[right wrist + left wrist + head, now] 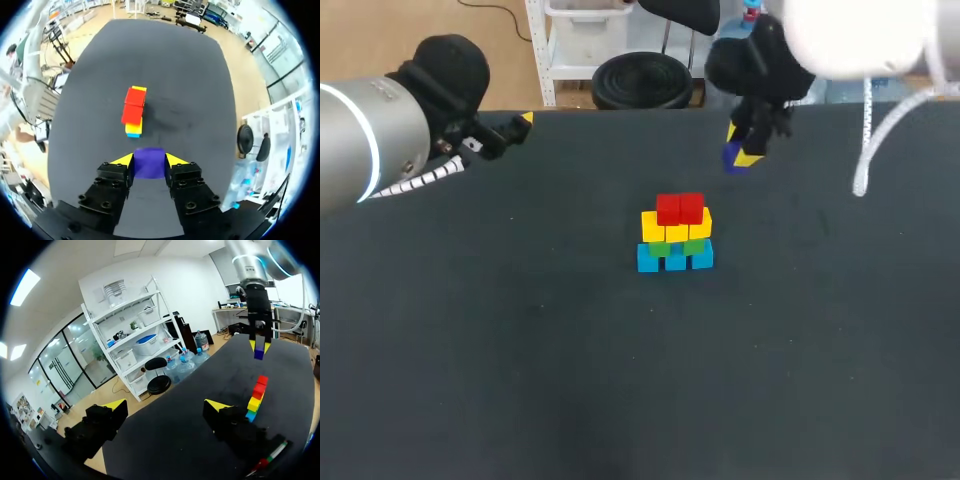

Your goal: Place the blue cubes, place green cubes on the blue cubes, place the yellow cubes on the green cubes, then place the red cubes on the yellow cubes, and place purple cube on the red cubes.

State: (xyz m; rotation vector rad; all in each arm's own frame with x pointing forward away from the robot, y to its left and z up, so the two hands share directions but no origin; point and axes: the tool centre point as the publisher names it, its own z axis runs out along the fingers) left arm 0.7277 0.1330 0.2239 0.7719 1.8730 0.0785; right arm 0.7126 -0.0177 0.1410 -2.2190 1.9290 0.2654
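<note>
Closest to us are the black fingers of our right gripper, clenched from two sides on the purple cube, whose flat faces sit square against the yellow tips. In the head view this cube hangs in the air under the right gripper, near the table's far edge, beyond the stack and to its right, well apart from it. The fingers point straight down at the table.

The stack stands near the table's middle. Its blue cubes form the bottom row of three, then come the green cubes, the yellow cubes and two red cubes on top. Its long axis runs across the head view, side to side. In the right wrist view the rows run lengthwise away from the fingers, with the red cubes uppermost.

From our left wrist we see the stack end-on, with the purple cube above it and a clear gap between them. Our left gripper is spread wide with nothing between its fingers, hovering at the table's far left edge.
</note>
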